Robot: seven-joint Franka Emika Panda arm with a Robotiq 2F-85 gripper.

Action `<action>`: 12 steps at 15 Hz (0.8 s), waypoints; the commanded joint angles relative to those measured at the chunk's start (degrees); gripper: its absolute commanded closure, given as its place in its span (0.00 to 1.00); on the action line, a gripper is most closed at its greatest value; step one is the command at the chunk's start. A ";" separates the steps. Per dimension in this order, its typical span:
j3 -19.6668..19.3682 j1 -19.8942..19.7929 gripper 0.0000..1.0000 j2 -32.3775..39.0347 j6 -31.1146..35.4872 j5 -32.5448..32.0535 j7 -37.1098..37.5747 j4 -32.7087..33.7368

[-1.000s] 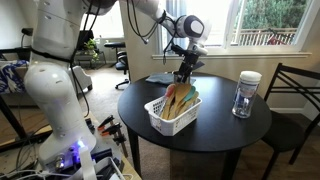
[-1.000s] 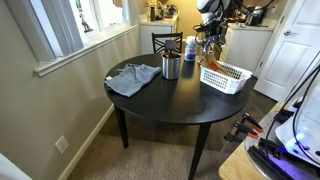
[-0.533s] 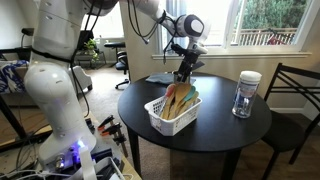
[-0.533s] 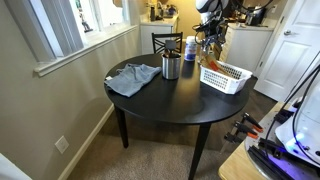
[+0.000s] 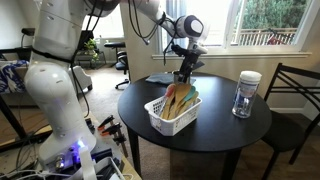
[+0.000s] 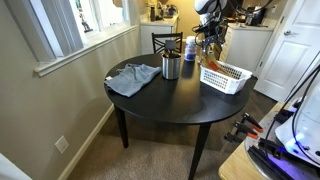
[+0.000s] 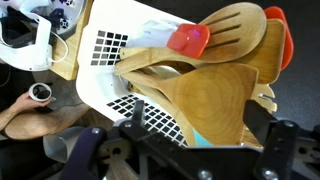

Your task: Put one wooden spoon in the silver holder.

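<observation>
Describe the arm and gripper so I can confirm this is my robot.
The arm is glossy white, built of bulky rounded segments, with dark cables running along its upper part. Its wrist is black with a round pale cap. The gripper is black, with two dark fingers.

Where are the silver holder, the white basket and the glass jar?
silver holder (image 6: 171,68): exterior view, its shiny side.
white basket (image 5: 160,119): exterior view, its slatted front wall.
glass jar (image 5: 244,100): exterior view, its clear body.
</observation>
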 commanded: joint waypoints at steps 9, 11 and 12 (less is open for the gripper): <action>0.03 0.50 0.00 1.35 0.48 -1.53 0.64 1.53; -0.18 0.82 0.00 1.64 -0.32 -2.63 1.04 1.54; -0.22 0.98 0.00 1.73 -0.60 -3.48 0.99 1.44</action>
